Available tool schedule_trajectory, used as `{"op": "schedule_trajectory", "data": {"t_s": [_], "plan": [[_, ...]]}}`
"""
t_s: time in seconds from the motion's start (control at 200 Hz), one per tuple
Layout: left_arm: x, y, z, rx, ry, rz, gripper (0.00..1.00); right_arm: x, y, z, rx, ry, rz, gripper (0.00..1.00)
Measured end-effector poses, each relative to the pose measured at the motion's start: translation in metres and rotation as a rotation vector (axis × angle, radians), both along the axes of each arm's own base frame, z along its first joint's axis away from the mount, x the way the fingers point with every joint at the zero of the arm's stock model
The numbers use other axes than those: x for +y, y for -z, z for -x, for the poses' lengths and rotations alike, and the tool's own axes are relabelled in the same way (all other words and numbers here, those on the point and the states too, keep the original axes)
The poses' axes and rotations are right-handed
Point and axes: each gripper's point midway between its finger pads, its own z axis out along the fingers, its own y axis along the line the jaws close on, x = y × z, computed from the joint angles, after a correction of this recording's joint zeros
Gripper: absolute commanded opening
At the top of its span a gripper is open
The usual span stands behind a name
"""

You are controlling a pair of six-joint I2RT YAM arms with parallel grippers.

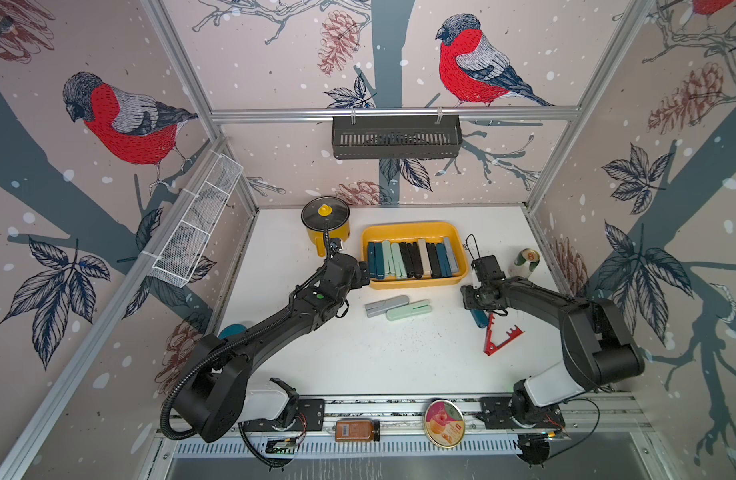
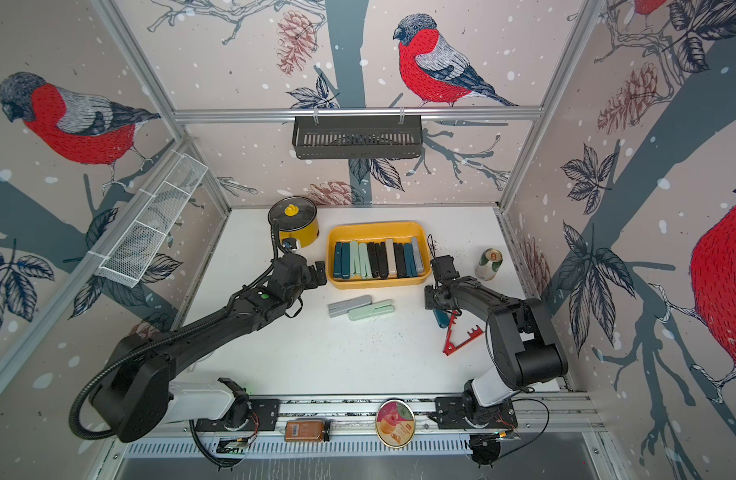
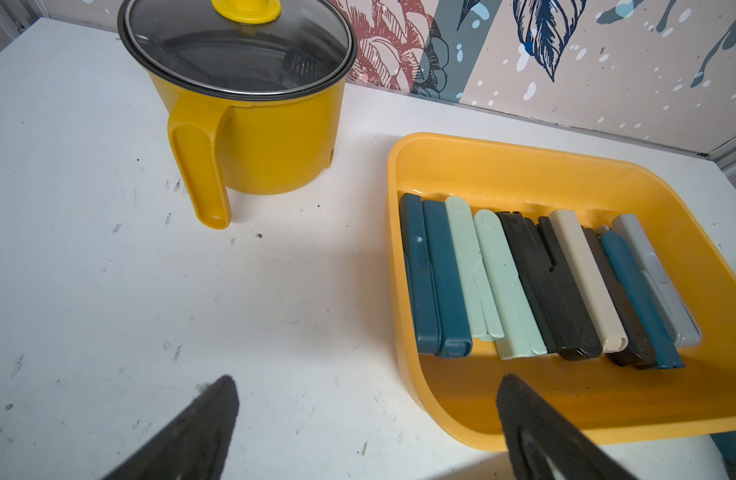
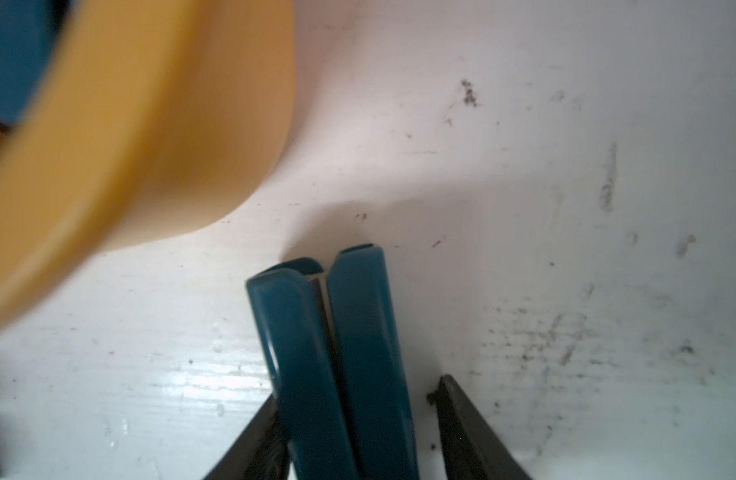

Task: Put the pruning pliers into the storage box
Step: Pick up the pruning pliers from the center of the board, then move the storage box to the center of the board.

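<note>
The yellow storage box (image 1: 414,226) (image 3: 524,153) stands at the back middle of the table, with several teal, mint, black, beige and grey pruning pliers (image 1: 412,259) (image 3: 524,282) lined up in it. A grey pair (image 1: 385,305) and a mint pair (image 1: 408,310) lie just in front of the box. A red V-shaped pair (image 1: 501,338) lies at the right. My right gripper (image 4: 358,390) straddles a teal pair (image 4: 337,332) on the table; one finger touches it and a gap shows at the other. My left gripper (image 3: 368,386) stands open and empty at the box's left end.
A yellow lidded pot (image 1: 325,224) stands left of the box, and a can (image 1: 526,262) stands to the right. A black slotted basket (image 1: 395,137) hangs on the back wall, a white wire basket (image 1: 196,224) on the left wall. A jar (image 1: 356,430) and round tin (image 1: 444,423) lie on the front rail.
</note>
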Motion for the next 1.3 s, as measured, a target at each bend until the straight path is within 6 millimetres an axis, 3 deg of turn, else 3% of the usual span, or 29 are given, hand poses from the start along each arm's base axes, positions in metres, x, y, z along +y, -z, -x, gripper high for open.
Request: {"op": "schedule_trajectory", "data": {"t_s": [0.14,0.375,0.56,0.895,1.121,1.301], "plan": [[0.004,-0.002,0.000,-0.004,-0.012,0.009,0.97,0.002,0.000,-0.001,-0.007,-0.005,-0.012,0.37],[0.013,-0.008,0.000,-0.020,-0.033,0.018,0.97,0.008,-0.010,0.004,-0.019,-0.016,-0.052,0.30],[0.018,-0.003,-0.002,-0.009,-0.051,0.021,0.97,0.011,-0.037,-0.001,-0.084,-0.006,-0.095,0.27],[0.023,0.029,-0.015,0.114,-0.053,0.120,0.97,0.017,-0.107,-0.015,-0.241,-0.017,-0.193,0.25],[0.002,0.041,-0.031,0.180,0.025,0.202,0.97,0.036,-0.144,-0.042,-0.310,-0.041,-0.291,0.24],[-0.018,0.048,-0.046,0.221,0.089,0.264,0.97,0.064,-0.164,-0.072,-0.347,-0.060,-0.371,0.23]]}}
